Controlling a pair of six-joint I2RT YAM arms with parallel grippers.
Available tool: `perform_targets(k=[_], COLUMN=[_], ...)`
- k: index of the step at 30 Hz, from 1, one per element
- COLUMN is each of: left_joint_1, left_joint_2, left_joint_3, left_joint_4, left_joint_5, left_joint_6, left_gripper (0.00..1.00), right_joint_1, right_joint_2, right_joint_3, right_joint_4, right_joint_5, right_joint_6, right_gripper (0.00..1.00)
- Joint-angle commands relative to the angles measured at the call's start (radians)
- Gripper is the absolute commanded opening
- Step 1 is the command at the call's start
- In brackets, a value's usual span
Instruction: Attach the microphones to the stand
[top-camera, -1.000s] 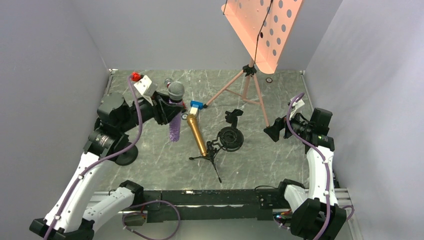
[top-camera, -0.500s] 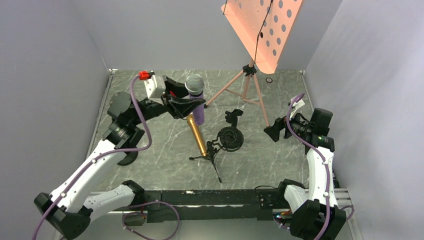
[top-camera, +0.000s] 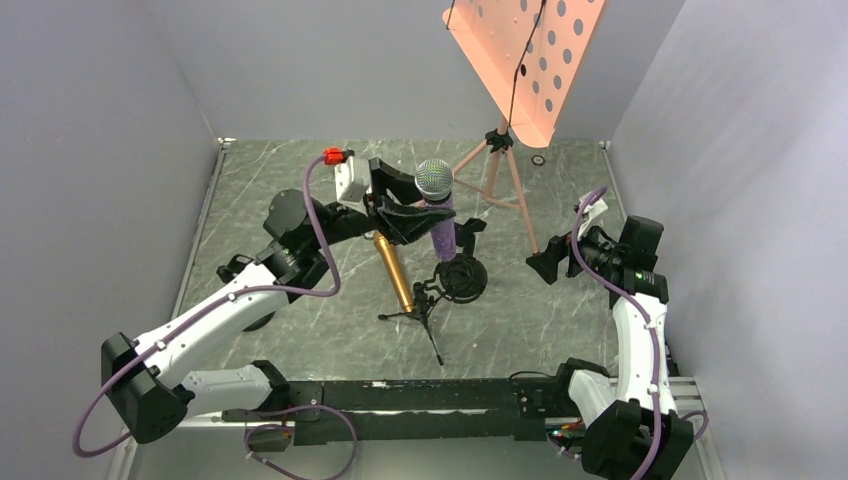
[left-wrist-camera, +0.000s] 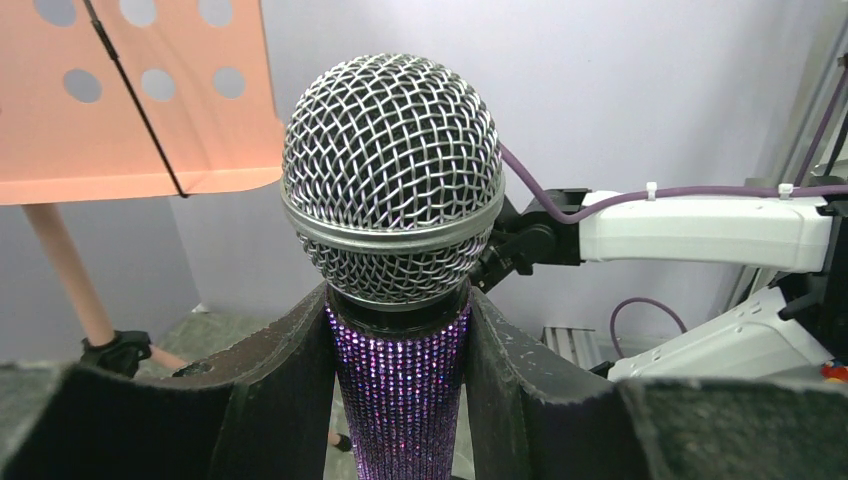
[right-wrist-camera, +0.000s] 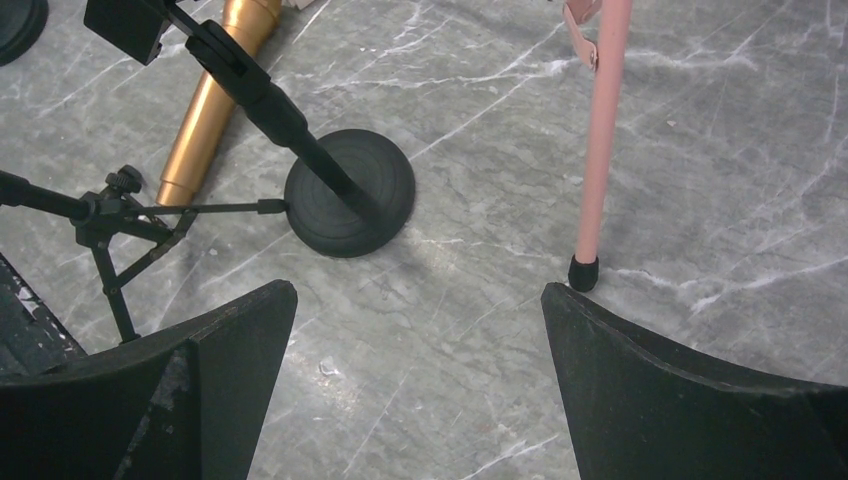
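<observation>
Carried rightward, glittery purple microphone (left-wrist-camera: 392, 190) stands upright in left tool (left-wrist-camera: 400, 385).

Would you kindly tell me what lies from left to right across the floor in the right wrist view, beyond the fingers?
In order: gold microphone → round black stand base → pink stand leg.

A pink music stand (top-camera: 525, 62) stood on three legs at the back of the grey marbled table (top-camera: 570, 320), its holed desk tilted. A small dark ring (top-camera: 538, 159) lay on the table just right of the stand. Plain grey walls (top-camera: 330, 70) rose behind it.
</observation>
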Motion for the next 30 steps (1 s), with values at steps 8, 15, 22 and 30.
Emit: perform_targets(k=[8,15,22,30], left_joint_1=[-0.064,-0.082,-0.087,-0.089], left_joint_2=[0.057,0.061,0.07,0.088], left_joint_3=[-0.007,-0.042,-0.066,-0.054], left_joint_4=[0.216,0.211,0.212,0.207], left_joint_5=[-0.017,-0.028,-0.034,-0.038], left_joint_6=[-0.103,-0.101,-0.097,-0.078], left_gripper=[0.0,0.0,0.0,0.0], right_joint_1=[0.009,0.01,0.009,0.009], right_joint_2=[-0.009,-0.011,-0.011,-0.01], right_joint_3=[0.011,0.01,0.01,0.008], right_joint_4=[0.032,0.032,0.032,0.033], right_joint_5=[0.009,0.01,0.01,0.012], right_joint_6=[-0.02,-0.019,-0.019,-0.02], right_gripper=[1.0,1.0,1.0,1.0])
